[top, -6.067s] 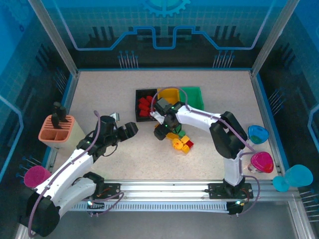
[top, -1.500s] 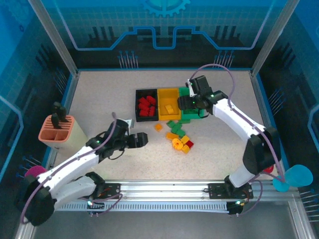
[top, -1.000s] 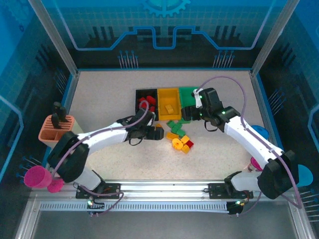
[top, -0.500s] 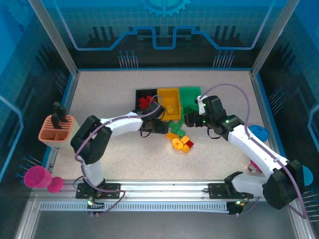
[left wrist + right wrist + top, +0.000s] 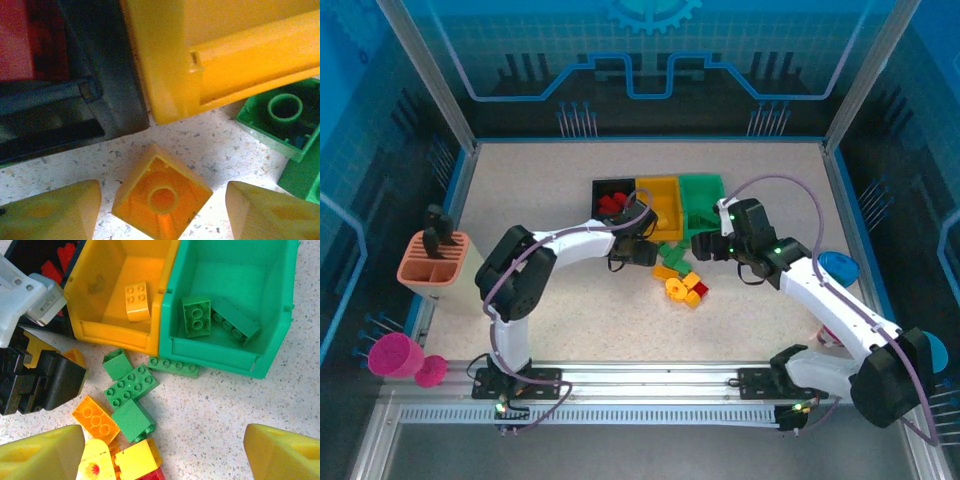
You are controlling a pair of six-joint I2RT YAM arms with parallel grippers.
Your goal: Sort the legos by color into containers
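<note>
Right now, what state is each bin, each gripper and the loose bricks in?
black bin: open-topped, red bricks inside.
yellow bin: one yellow brick inside.
green bin: two green bricks inside.
yellow-orange brick: on the table, hollow side up, ungripped.
left gripper: open, jaws either side of that brick.
right gripper: open, empty, above the loose pile.
loose pile: green, yellow and red, unsorted on the table.

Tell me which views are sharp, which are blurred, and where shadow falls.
Left wrist view: very close, so the yellow brick and the left fingertips look soft, and the black bin is dark with shadow. Right wrist view: the green bricks in the green bin are sharp, the right fingertips blurred. Top external view: even light, blue tint on the enclosure walls.
</note>
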